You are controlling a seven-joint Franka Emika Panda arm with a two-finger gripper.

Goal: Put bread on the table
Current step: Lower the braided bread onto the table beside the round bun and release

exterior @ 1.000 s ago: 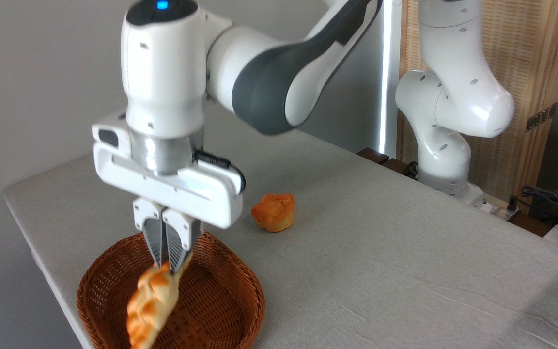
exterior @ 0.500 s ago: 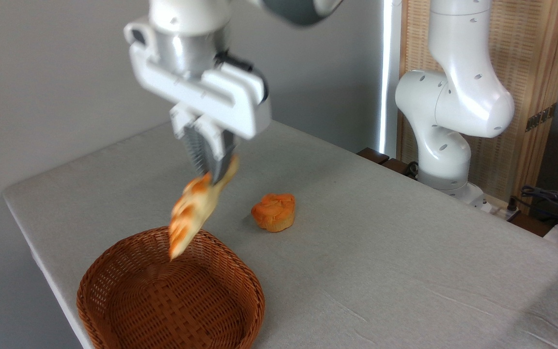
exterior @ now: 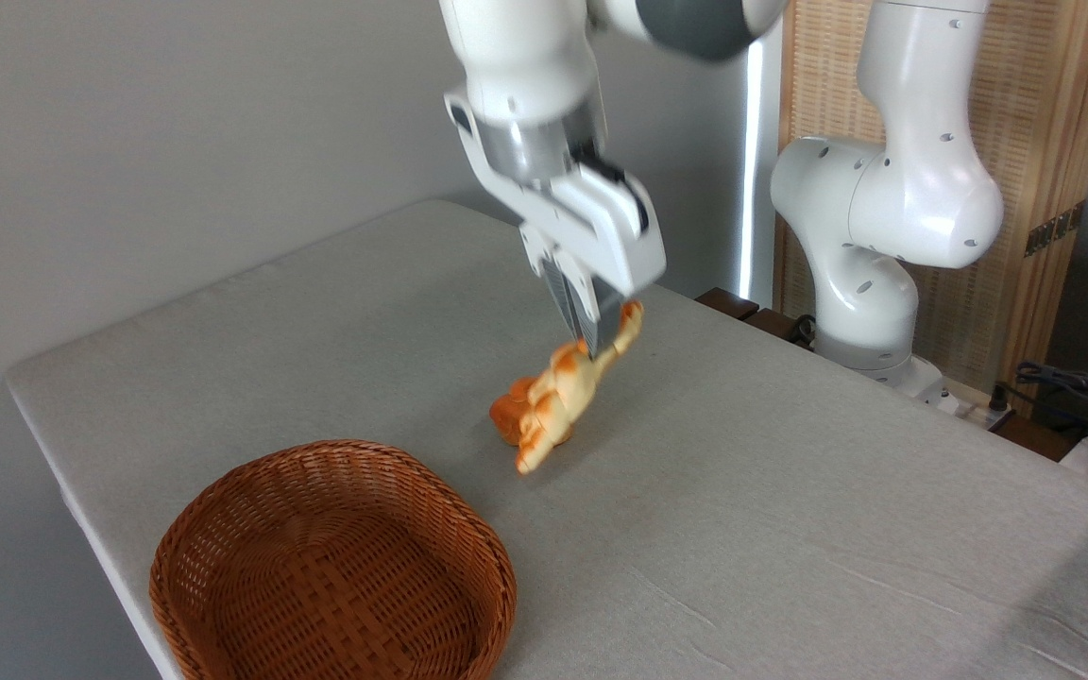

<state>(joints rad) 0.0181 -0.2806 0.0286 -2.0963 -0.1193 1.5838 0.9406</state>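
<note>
One braided bread [exterior: 565, 398] — one orange muffin [exterior: 505, 416] mostly hidden behind it — one wicker basket [exterior: 331, 565] at seven o'clock, one table [exterior: 790, 510], one gripper [exterior: 591, 332]

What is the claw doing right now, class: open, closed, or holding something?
Claw: closed on the bread, gripping it near its upper end; the loaf hangs tilted above the table.

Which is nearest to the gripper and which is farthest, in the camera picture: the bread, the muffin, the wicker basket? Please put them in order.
From the gripper:
1. The bread: held between the fingers, hanging down to the lower left.
2. The muffin: on the table, mostly hidden behind the bread's lower part.
3. The wicker basket: far off at the lower left, near the table's corner.
</note>
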